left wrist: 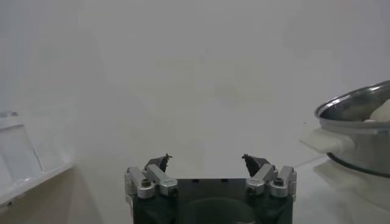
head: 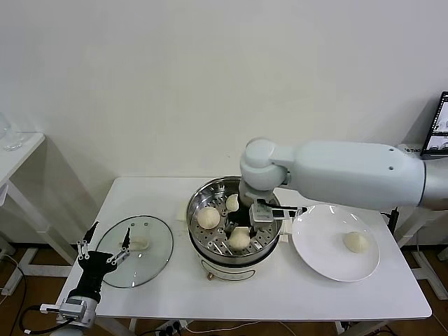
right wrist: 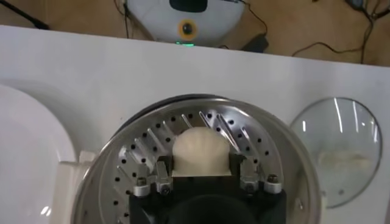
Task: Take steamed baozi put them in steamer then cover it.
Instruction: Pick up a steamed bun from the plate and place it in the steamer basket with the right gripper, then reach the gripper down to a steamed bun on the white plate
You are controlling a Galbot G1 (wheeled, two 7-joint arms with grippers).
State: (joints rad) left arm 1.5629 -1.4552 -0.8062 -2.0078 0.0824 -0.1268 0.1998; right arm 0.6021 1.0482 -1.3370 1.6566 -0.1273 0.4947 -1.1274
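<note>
The steel steamer (head: 210, 262) stands mid-table with its perforated tray (right wrist: 140, 158) showing. My right gripper (head: 240, 227) reaches into it and is shut on a cream-white baozi (right wrist: 201, 149), low over the tray near the front (head: 239, 240). Two more baozi lie inside, one (head: 208, 218) to the left and one (head: 232, 203) at the back, partly hidden. A fourth baozi (head: 356, 242) lies on the white plate (head: 318, 245). The glass cover (head: 150, 262) lies flat on the table left of the steamer. My left gripper (head: 105, 248) is open and empty at the cover's left edge.
The plate sits right of the steamer, close to its handle (right wrist: 64, 182). A white side table (head: 17, 150) stands far left and a screen (head: 437, 133) at the right edge. In the left wrist view the steamer's rim (left wrist: 353, 106) is at the right.
</note>
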